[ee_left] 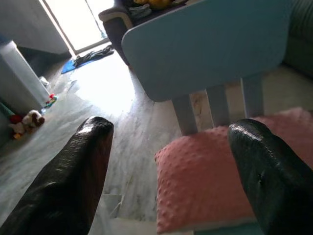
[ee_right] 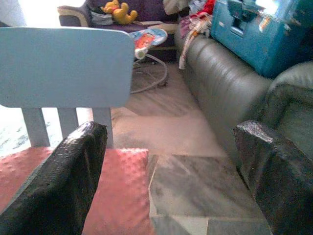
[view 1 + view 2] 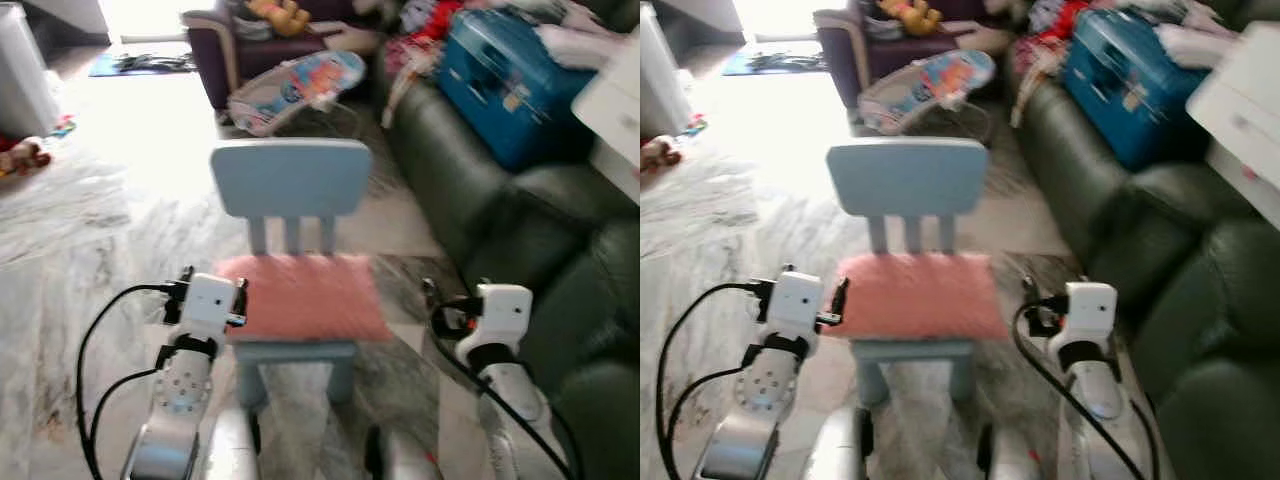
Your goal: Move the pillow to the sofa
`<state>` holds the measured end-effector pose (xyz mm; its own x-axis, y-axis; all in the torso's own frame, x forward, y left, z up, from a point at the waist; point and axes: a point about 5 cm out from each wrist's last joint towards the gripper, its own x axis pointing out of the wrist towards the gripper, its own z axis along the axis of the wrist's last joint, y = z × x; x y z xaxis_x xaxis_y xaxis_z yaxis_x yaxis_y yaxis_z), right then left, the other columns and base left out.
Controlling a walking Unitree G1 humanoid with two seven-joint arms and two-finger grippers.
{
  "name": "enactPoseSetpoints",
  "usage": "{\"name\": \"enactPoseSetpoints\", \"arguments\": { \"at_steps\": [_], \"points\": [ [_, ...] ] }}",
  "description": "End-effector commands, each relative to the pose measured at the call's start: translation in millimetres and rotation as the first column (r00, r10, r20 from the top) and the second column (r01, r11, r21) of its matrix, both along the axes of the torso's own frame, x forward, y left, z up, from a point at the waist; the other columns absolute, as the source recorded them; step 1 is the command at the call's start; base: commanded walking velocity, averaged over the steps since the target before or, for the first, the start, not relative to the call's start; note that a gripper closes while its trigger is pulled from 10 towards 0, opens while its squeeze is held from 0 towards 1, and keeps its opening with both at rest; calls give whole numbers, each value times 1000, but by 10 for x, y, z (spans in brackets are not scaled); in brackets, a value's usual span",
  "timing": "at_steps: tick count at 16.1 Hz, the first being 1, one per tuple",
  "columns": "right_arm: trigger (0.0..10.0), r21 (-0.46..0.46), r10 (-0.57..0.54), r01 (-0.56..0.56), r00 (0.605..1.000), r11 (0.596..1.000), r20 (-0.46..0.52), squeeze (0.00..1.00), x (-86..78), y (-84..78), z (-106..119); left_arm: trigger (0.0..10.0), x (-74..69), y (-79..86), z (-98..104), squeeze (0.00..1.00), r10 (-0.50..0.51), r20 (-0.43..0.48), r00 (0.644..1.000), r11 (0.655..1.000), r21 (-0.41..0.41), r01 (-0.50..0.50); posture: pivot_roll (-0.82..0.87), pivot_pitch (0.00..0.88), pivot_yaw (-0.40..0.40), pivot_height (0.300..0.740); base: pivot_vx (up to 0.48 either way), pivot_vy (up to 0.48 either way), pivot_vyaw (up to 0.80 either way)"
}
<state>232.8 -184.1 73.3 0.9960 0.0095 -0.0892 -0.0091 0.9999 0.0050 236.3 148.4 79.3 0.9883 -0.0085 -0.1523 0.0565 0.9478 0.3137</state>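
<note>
Both end effectors are raised in front of the robot, one at each side of a small chair, and both hold nothing. Left end effector [image 1: 171, 161] has its two black fingers [image 1: 68, 181] spread wide, and between them the left near corner of the pink pillow [image 3: 300, 295] is seen; the fingers do not touch it. Right end effector [image 2: 166, 171] is also wide open, with the right edge of the pillow near its one finger and the dark sofa [image 3: 470, 190] near the other. The pillow lies flat on the seat of the light blue chair [image 3: 290, 180] and covers almost the whole seat. The chair stands on a marble floor [image 3: 90, 250] of grey and white with dark veins, and its back is on the far side from the robot. The sofa is dark green leather and runs along the right side of the room, from near to far. On its far part there is a blue suitcase [image 3: 505, 80] and a heap of clothes [image 3: 425, 30]. Behind the chair a baby bouncer [image 3: 300, 85] stands on the floor, and farther a purple armchair [image 3: 225, 45] with a yellow soft toy [image 3: 275, 12]. At the far left strong light falls on the floor, and a small plush toy [image 3: 25, 155] lies there.
</note>
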Motion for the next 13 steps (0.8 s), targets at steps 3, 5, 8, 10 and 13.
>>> {"name": "enactPoseSetpoints", "arguments": {
  "at_steps": [3,5,8,10,13],
  "points": [
    [10000,9,15,-15,1000,1000,0,0,10,15,2,10000,-14,52,-22,0,17,-20,1000,1000,21,-16,-9,0,-35,651,293,368,0],
    [10000,5,12,-12,1000,1000,-1,0,9,-3,2,10000,-13,45,-26,0,15,-22,1000,1000,19,-14,-11,0,-34,651,266,398,0],
    [10000,-1,9,-9,1000,1000,5,0,24,1,17,10000,-10,38,-49,0,8,-35,999,1000,27,-7,-9,0,-35,651,91,0,0],
    [10000,0,13,-13,1000,1000,9,0,24,10,22,10000,-20,29,-32,0,-4,-30,1000,1000,5,4,-8,0,-35,651,422,0,0],
    [10000,-2,18,-18,1000,1000,11,0,18,19,22,10000,-31,24,-46,0,-6,-37,999,1000,28,7,-7,0,-36,651,415,0,0]
  ]
}}
